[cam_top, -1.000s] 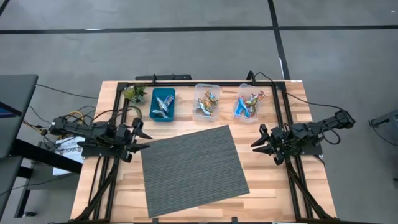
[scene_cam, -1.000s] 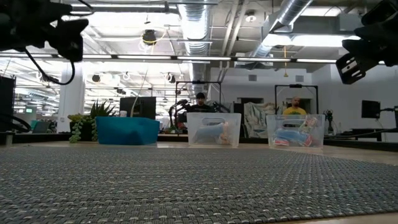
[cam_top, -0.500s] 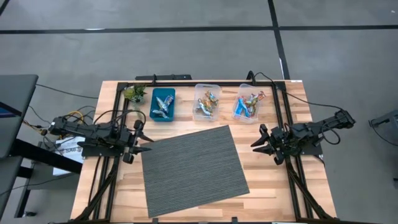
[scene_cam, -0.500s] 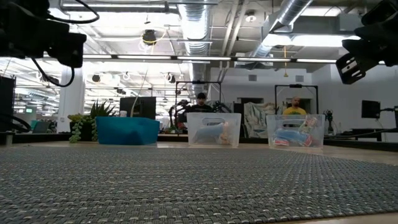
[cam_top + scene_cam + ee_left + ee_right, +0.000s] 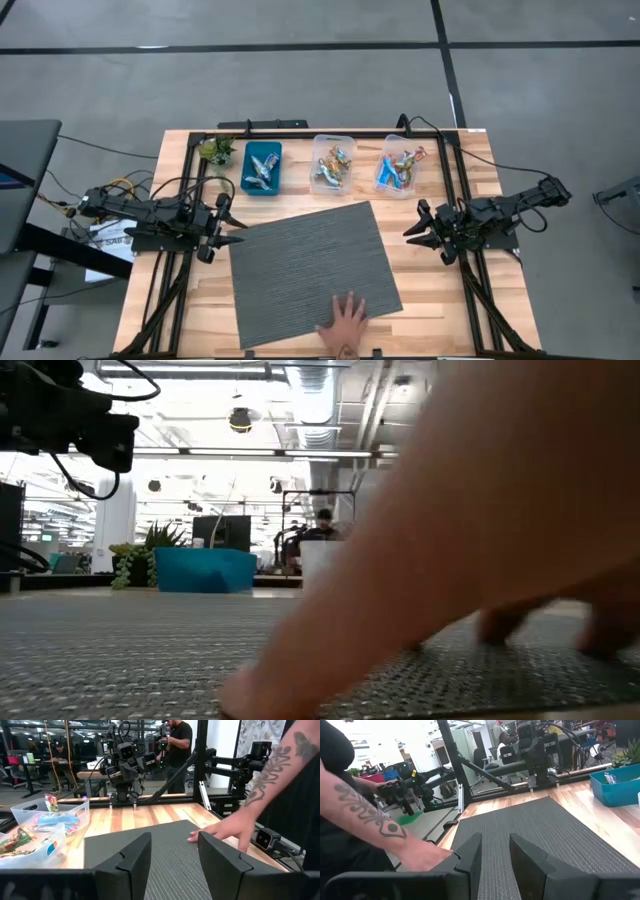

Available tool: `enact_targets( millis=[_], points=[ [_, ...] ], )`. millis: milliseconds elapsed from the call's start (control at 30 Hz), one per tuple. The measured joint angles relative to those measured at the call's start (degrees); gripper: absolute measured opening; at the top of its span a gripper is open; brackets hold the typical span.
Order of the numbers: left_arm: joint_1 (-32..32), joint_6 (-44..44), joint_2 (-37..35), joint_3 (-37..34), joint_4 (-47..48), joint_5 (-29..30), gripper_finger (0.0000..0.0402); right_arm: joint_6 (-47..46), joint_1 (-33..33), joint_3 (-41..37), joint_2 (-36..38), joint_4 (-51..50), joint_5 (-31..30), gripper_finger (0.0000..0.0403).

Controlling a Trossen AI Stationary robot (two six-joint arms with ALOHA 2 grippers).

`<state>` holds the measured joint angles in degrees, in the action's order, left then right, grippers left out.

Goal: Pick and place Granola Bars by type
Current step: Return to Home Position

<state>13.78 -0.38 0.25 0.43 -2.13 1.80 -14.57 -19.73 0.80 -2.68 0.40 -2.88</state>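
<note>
Left gripper [image 5: 234,228]: fingers spread, empty, near the table's left edge.
Right gripper [image 5: 410,231]: fingers spread, empty, near the right edge.
Granola Bars [image 5: 262,168]: lying in the blue bin [image 5: 247,172] and two clear tubs [image 5: 352,150] along the back edge.
Handling: probably light and flat, with slippery, crinkly wrappers; pinch across the narrow middle.
Person's hand [image 5: 345,318]: open, flat on the grey mat [image 5: 300,255] by the front edge.

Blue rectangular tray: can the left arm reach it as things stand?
Probably yes. The left gripper hangs open just left of the grey woven mat, with nothing between it and the open-topped blue rectangular tray. The person's hand rests on the mat's near edge, well off that path.
</note>
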Motion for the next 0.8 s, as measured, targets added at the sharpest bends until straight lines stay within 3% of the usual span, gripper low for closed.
enact_targets(
  millis=[800],
  points=[
    [0.0, -0.9, 0.0, -0.1, 0.1, 0.0, 0.0155, 0.0, 0.0, 0.0, 0.0, 0.0, 0.0, 0.0092]
  ],
)
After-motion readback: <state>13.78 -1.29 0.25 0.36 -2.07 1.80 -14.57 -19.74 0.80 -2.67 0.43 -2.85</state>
